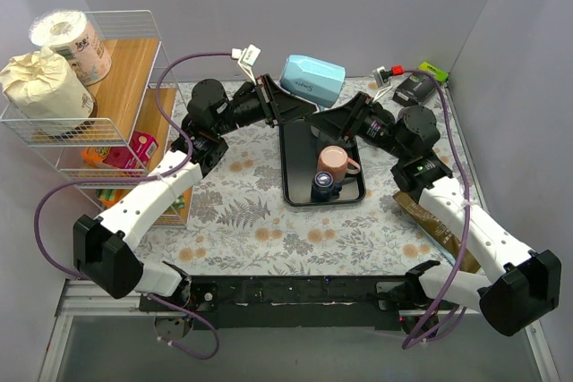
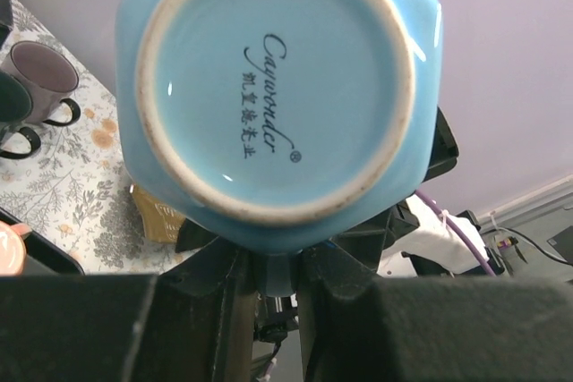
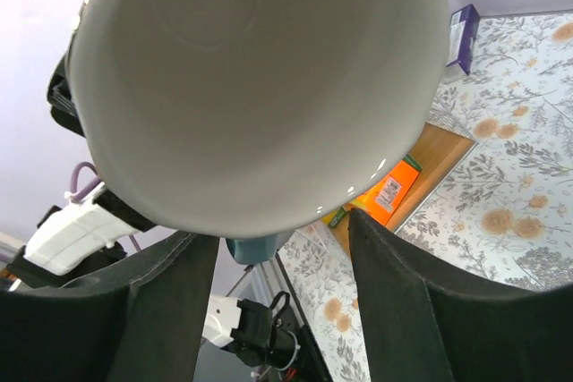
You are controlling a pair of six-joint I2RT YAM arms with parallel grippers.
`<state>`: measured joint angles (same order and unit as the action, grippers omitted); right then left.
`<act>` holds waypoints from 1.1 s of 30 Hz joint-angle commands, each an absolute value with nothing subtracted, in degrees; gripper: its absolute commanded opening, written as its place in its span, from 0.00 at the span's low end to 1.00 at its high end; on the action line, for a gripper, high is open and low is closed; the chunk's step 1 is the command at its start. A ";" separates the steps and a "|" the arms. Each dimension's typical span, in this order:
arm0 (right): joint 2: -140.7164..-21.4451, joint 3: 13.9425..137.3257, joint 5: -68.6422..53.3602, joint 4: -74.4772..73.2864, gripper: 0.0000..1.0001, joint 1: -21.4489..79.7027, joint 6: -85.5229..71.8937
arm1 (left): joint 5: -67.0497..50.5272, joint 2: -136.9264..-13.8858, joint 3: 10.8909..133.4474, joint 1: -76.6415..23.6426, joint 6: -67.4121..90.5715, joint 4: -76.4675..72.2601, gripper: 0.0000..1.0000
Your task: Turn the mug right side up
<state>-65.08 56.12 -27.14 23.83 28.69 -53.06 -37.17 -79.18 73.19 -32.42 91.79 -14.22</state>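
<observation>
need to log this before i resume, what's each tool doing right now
left tool: closed on the blue mug, which is on its side
right tool: open, fingers spread at the mug's mouth

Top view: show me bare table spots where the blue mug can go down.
For the blue mug, the widest bare floral cloth lies between the black tray and the arm bases. A narrower strip runs left of the tray. Crowded: the tray's near end, with pink mug and dark mug; brown packet on the right.
</observation>
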 commanded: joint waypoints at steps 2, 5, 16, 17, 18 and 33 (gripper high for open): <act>-65.04 55.29 -24.08 32.07 0.61 29.44 -56.95 | -39.02 -74.89 72.51 -32.78 92.46 -21.80 0.00; -65.39 54.76 -23.38 33.40 0.52 29.79 -58.53 | -39.55 -74.71 71.81 -32.78 92.90 -23.11 0.00; -65.57 51.33 -19.95 41.39 0.01 31.02 -63.98 | -39.90 -73.30 68.82 -32.87 94.66 -27.07 0.00; -65.31 51.15 -19.78 41.48 0.01 31.03 -63.98 | -39.90 -73.21 68.73 -32.87 94.57 -27.07 0.00; -64.95 50.98 -19.51 41.48 0.01 31.03 -64.16 | -39.73 -73.13 68.47 -32.78 94.57 -27.07 0.00; -61.52 48.87 -15.82 42.36 0.27 30.94 -63.81 | -39.37 -71.98 67.59 -32.78 94.39 -27.25 0.00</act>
